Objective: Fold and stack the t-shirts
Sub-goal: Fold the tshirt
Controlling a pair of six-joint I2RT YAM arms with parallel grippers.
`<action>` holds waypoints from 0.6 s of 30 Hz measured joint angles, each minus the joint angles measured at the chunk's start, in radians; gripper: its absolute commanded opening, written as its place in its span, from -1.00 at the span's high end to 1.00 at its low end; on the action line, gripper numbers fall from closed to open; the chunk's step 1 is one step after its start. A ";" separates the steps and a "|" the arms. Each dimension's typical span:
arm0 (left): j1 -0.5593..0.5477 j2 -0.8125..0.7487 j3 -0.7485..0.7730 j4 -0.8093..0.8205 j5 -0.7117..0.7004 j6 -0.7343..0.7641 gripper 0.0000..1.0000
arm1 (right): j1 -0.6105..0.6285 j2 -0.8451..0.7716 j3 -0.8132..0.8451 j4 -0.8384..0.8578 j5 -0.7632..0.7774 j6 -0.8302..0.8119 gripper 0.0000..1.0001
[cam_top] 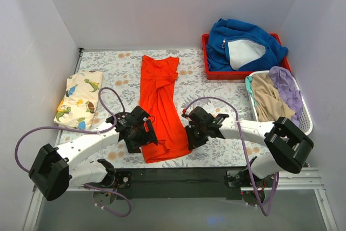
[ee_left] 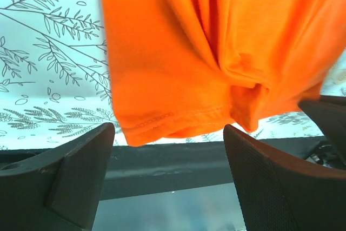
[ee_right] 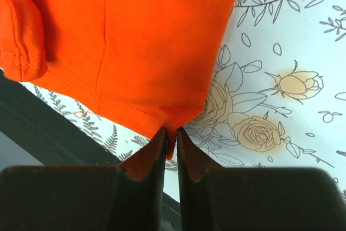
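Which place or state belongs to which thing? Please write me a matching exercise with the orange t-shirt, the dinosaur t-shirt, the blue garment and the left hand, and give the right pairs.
Things:
1. orange t-shirt
2. dinosaur t-shirt
3. blue garment
4. left hand

Places or states:
A. in the red tray
B. open, holding nothing
C. folded, at the left side of the table
D. lying lengthwise in the middle of the table

Pairs: 1-D, 2-C, 3-A, 4-B.
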 measured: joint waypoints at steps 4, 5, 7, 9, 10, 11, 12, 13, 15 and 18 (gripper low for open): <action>-0.007 -0.016 -0.025 -0.008 -0.001 -0.013 -0.59 | 0.000 0.013 0.004 -0.002 -0.001 -0.021 0.62; -0.010 -0.011 -0.045 -0.004 0.001 -0.018 -0.58 | 0.000 0.013 0.005 -0.002 -0.001 -0.025 0.63; -0.021 0.008 -0.080 -0.001 0.005 -0.027 -0.56 | 0.000 0.013 0.005 -0.002 -0.002 -0.030 0.61; -0.037 0.034 -0.106 0.005 0.007 -0.037 -0.51 | 0.000 0.013 0.005 -0.002 -0.003 -0.035 0.62; -0.043 0.043 -0.108 0.005 0.014 -0.043 -0.46 | 0.000 0.013 0.005 -0.002 -0.003 -0.037 0.62; -0.048 0.046 -0.107 0.006 0.016 -0.046 -0.37 | 0.000 0.013 0.005 -0.002 -0.003 -0.039 0.62; -0.050 0.050 -0.107 0.009 0.017 -0.049 -0.31 | 0.000 0.013 0.005 -0.002 -0.003 -0.041 0.62; -0.053 0.059 -0.104 0.010 0.018 -0.052 -0.24 | 0.000 0.013 0.005 -0.002 -0.003 -0.043 0.62; -0.058 0.084 -0.093 0.010 0.020 -0.056 0.18 | 0.000 0.013 0.005 -0.002 -0.003 -0.046 0.63; -0.069 0.114 -0.082 0.025 0.023 -0.064 0.94 | 0.000 0.013 0.005 -0.003 -0.002 -0.046 0.74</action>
